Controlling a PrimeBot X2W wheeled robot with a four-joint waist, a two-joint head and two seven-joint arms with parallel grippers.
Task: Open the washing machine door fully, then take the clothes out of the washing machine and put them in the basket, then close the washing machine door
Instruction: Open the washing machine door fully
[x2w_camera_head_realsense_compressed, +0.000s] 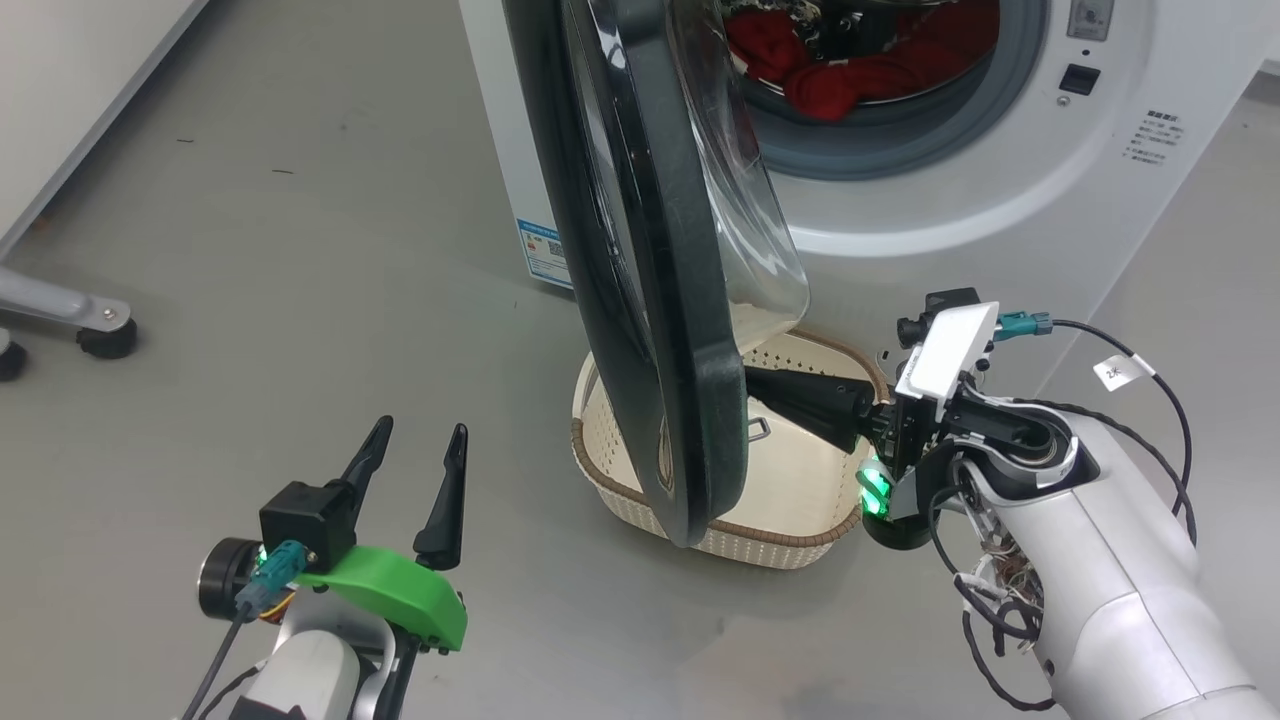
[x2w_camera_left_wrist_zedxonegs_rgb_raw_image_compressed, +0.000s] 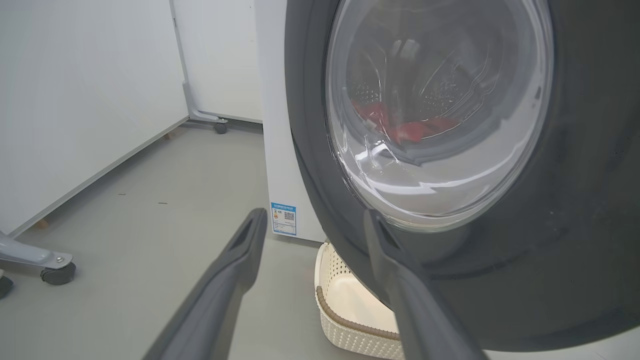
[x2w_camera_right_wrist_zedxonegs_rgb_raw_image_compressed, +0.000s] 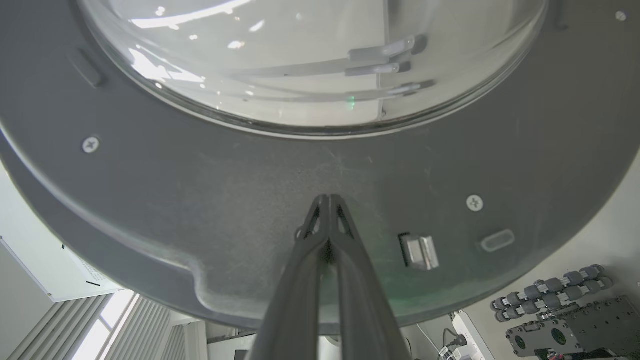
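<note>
The washing machine door (x2w_camera_head_realsense_compressed: 660, 330) stands ajar above the basket (x2w_camera_head_realsense_compressed: 800, 480), with red clothes (x2w_camera_head_realsense_compressed: 860, 80) behind it in the washing machine (x2w_camera_head_realsense_compressed: 950, 230). The right gripper (x2w_camera_right_wrist_zedxonegs_rgb_raw_image_compressed: 327, 200), clenched empty, touches the door's inner rim. The left gripper (x2w_camera_head_realsense_compressed: 420, 430), its 2 fingers released wide, hovers before the door's outer face.
</note>
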